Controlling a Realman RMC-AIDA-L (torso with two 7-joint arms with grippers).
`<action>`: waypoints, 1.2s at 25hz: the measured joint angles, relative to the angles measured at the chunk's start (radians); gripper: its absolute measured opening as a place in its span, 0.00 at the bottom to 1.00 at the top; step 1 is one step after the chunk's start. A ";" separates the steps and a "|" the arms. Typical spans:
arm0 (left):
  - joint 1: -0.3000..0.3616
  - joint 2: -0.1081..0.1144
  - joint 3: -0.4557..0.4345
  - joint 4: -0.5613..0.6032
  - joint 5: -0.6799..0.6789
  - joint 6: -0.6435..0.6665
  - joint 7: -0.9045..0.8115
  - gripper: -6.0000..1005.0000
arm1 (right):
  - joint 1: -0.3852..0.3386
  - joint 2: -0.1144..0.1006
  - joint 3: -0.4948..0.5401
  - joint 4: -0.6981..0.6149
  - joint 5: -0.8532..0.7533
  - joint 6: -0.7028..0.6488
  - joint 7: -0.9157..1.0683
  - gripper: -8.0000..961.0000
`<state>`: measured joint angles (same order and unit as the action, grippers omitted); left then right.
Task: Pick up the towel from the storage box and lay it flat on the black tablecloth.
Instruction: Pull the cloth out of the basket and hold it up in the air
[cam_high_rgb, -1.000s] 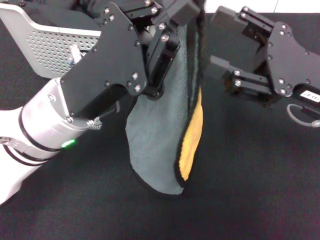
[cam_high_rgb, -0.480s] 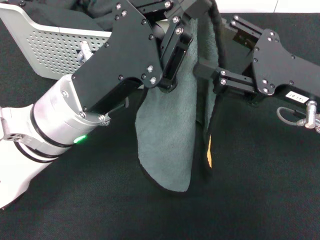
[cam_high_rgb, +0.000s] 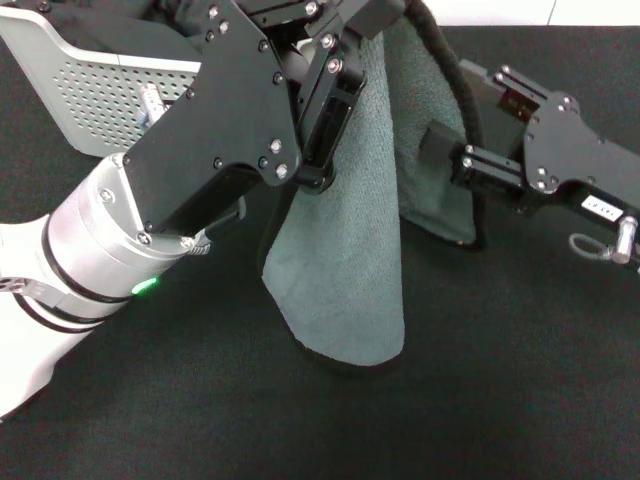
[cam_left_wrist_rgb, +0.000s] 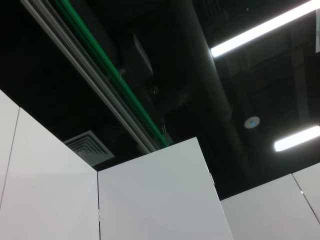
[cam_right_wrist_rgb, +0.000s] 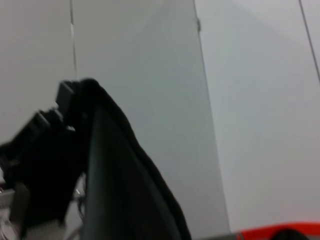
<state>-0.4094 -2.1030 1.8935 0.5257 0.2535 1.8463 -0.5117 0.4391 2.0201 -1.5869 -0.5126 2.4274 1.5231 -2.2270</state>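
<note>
The towel (cam_high_rgb: 345, 250), grey-green with a thin black border, hangs in the air over the black tablecloth (cam_high_rgb: 500, 380). Its lower end reaches down close to the cloth. My left gripper (cam_high_rgb: 365, 25) is shut on the towel's top, high at the far middle. My right gripper (cam_high_rgb: 440, 155) is open around the towel's right edge. The storage box (cam_high_rgb: 90, 95), light grey with dotted sides, stands at the far left behind my left arm. In the right wrist view the towel (cam_right_wrist_rgb: 120, 185) shows as a dark hanging fold.
Plain black cloths (cam_high_rgb: 130, 35) lie in the storage box. My left forearm (cam_high_rgb: 120, 250) crosses the left half of the view. The left wrist view shows only ceiling lights and white panels.
My right gripper has moved to the towel's right edge and is still open. The towel has spread wider and its orange underside no longer shows.
</note>
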 joint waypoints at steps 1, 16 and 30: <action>0.000 0.000 0.000 0.000 0.000 0.000 0.000 0.01 | 0.000 0.000 -0.002 0.020 0.000 -0.004 -0.008 0.80; -0.004 0.003 -0.006 0.001 -0.001 0.013 0.005 0.02 | -0.008 -0.003 -0.025 0.140 -0.061 -0.065 -0.064 0.79; 0.000 0.003 -0.010 0.000 0.000 0.014 0.007 0.02 | -0.034 -0.006 -0.025 0.156 -0.126 -0.076 -0.122 0.76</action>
<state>-0.4097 -2.1000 1.8836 0.5262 0.2531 1.8605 -0.5046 0.4049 2.0144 -1.6123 -0.3566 2.3011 1.4474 -2.3495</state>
